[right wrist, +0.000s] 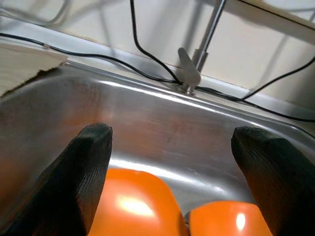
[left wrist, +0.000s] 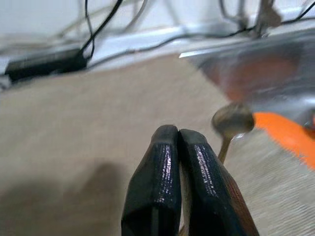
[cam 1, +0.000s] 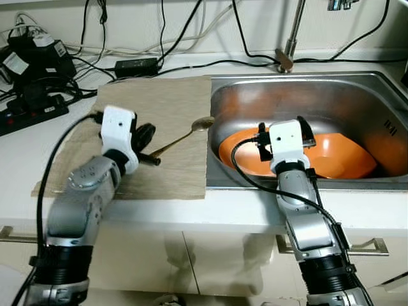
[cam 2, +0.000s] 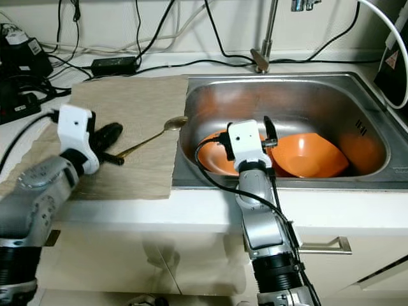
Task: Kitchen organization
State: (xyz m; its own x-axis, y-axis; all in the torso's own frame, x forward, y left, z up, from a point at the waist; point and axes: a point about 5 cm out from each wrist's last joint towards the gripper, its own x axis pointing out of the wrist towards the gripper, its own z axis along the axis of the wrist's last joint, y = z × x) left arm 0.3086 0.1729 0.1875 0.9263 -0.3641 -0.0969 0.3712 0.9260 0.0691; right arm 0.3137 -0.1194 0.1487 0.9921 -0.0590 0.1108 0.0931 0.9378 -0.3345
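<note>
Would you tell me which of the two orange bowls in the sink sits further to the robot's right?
The orange bowl beyond the open right gripper; the other bowl lies nearer the spoon.

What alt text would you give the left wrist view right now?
The left gripper has its two black fingers pressed together, holding nothing, above a brass-coloured metal spoon on a beige woven mat. Beyond, blurred, are the stainless steel sink and an orange plastic bowl.

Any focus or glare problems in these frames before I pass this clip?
Left wrist view: the end effector is sharp, but the spoon and the cables behind are soft. Right wrist view: bright glare spots on the orange bowls. Both eye views: sharp, with the bowls' orange reflected on the sink wall.
</note>
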